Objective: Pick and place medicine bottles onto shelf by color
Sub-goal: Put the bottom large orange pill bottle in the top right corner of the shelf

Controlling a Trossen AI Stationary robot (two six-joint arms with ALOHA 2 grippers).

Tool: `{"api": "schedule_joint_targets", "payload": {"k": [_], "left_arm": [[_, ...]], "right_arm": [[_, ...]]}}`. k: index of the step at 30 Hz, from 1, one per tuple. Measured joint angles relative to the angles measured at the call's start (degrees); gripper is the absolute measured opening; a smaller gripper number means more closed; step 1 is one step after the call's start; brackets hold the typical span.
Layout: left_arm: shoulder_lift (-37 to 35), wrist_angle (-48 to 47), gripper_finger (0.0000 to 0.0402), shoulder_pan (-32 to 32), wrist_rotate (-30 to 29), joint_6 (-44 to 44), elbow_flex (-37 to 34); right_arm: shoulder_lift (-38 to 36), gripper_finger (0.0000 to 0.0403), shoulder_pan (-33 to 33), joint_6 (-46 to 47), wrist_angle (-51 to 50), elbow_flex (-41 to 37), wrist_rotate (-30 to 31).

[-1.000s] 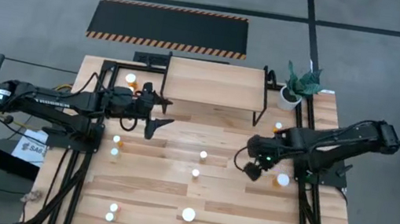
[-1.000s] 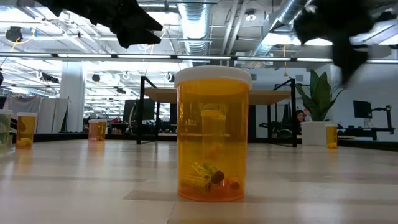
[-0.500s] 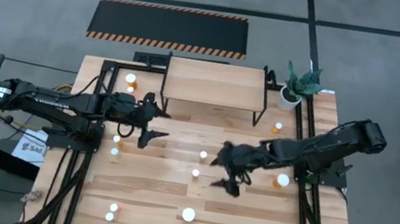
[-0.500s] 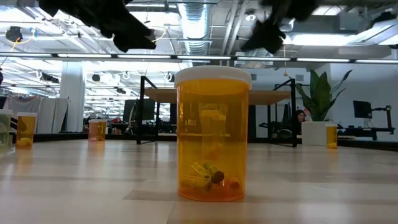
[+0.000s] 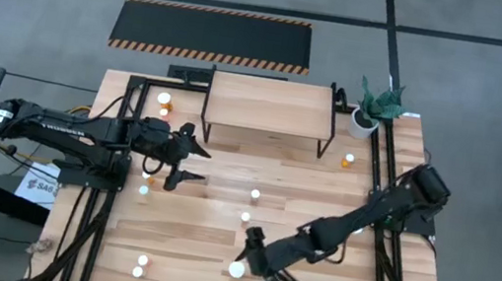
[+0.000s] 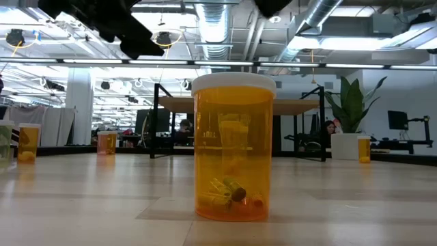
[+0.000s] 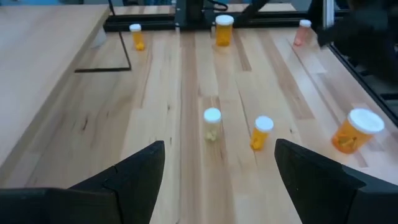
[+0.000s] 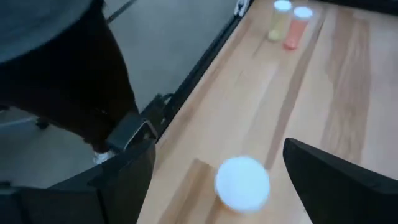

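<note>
While the right claw (image 5: 257, 269) hangs open low in the centre of the high view, the large orange bottle (image 5: 237, 269) stands just beside its fingers, not yet gripped. In the right wrist view its white cap (image 8: 242, 183) sits between the two dark fingers (image 8: 336, 177), so the step in hand looks like closing in on this bottle. To do it well, the claw should come down with the cap centred in the gap, take the body below the cap, and close squarely so the bottle does not tip or roll. The low view shows that bottle (image 6: 233, 147) upright on the tabletop: clear orange plastic, a wide white cap, a few small capsules at the bottom.

Out from there, the left claw (image 5: 175, 167) waits open at centre left of the high view, above two small bottles (image 7: 212, 124), one pale yellow-green and one orange. The shelf (image 5: 268, 105), a light-wood board on thin black legs, stands at upper centre with no bottles on it.
</note>
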Motion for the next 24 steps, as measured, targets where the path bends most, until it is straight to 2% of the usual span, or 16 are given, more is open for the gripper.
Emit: {"api": "schedule_joint_targets", "payload": {"k": [4,14,24], "left_arm": [[0.02,0.47,0.0292,-0.69,-1.15,-3.2,0.0],[0.16,0.16,0.0292,-2.56,-2.57,-5.19,0.02],[0.17,0.1,0.0292,-3.99,-3.99,-6.01,0.02]], "right_arm": [[3.47,0.0372,1.16,-0.16,0.13,0.98,2.39],[5.15,0.0372,1.0,-1.67,-0.01,0.24,9.69],[6.35,0.0372,-0.04,-0.76,0.18,-1.85,8.1]]}}
